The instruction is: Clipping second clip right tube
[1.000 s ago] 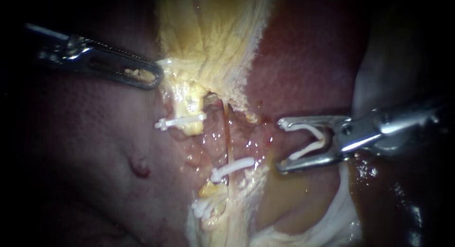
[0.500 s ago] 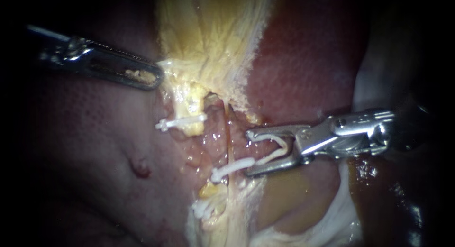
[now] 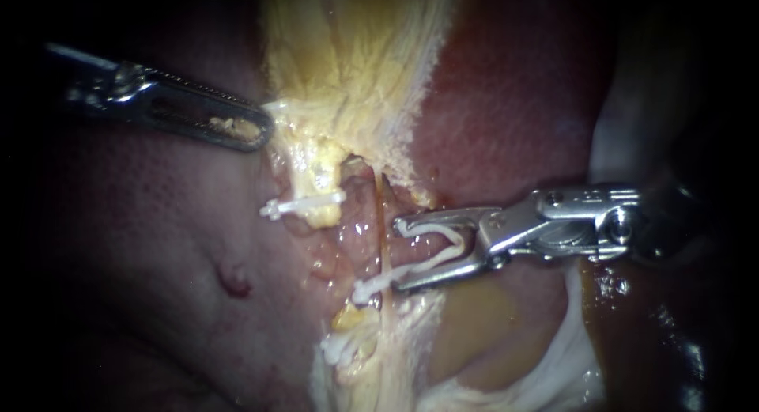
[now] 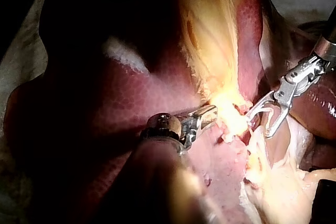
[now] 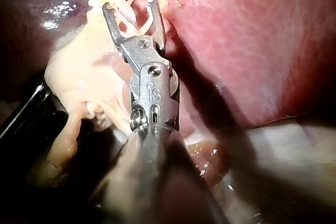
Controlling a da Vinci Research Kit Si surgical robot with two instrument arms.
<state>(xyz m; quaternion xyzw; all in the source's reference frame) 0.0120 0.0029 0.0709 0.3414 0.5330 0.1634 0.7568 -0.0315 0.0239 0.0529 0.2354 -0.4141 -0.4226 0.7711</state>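
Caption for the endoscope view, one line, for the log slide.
Right instrument holds an open white clip at the right tube, above the seated clip; left instrument rests against yellow tissue.

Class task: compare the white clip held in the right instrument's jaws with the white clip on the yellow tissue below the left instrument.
The right instrument carries its white open clip spread in a V; the white closed clip on the yellow tissue is pressed flat into a straight bar. The open clip sits between jaws; the closed one touches no instrument. Both are thin and white.
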